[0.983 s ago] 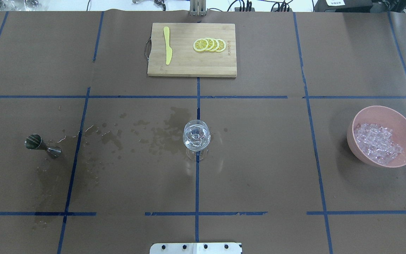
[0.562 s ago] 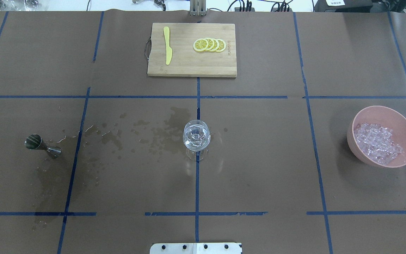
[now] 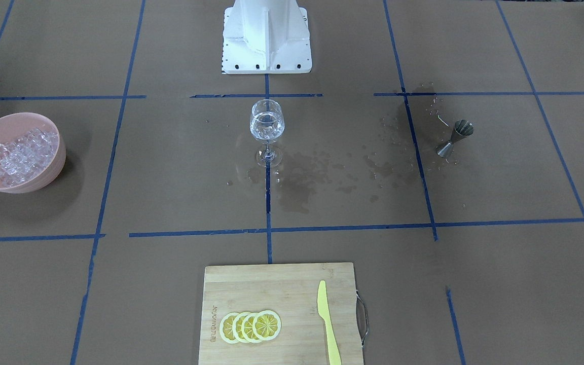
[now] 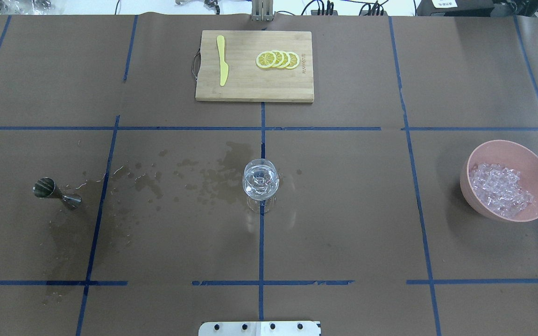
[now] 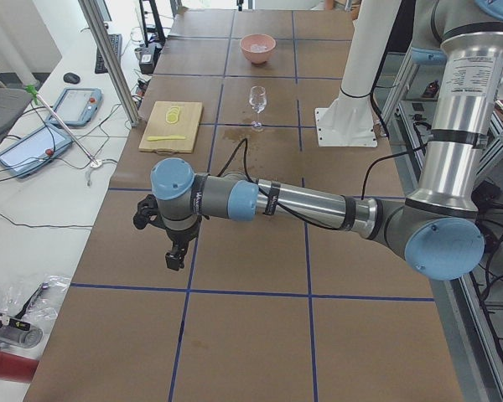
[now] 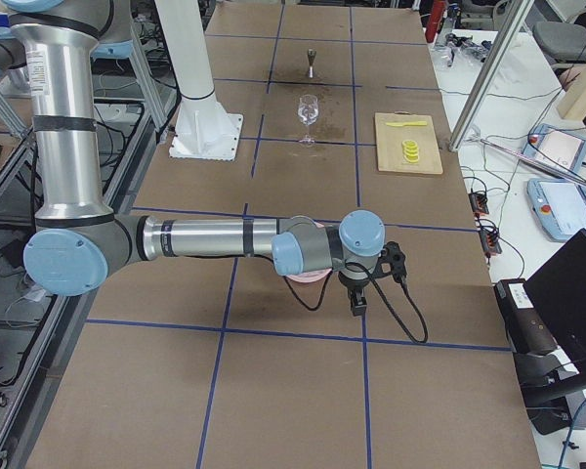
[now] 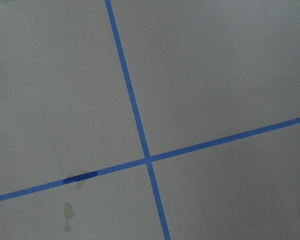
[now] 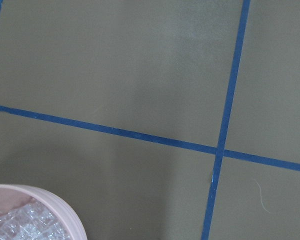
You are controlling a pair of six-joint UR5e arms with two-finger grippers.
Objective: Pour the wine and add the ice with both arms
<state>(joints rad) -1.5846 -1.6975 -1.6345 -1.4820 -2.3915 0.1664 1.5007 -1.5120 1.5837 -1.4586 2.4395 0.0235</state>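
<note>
I cannot tell whether the fingers of my left gripper (image 5: 176,255) are spread or pressed together; they are hanging over bare paper at the table's end. The same goes for my right gripper (image 6: 357,303), hovering just beside the pink bowl (image 4: 530,158) of ice (image 4: 500,190). The wine (image 3: 266,129) is sitting in the wine glass (image 4: 260,179) at the table's centre, with what look like cubes in it, so I am judging the pouring and icing done. I am planning only high, slow moves, clear of the bowl's rim, the upright jigger (image 4: 56,193) and the wet stains (image 4: 213,177).
</note>
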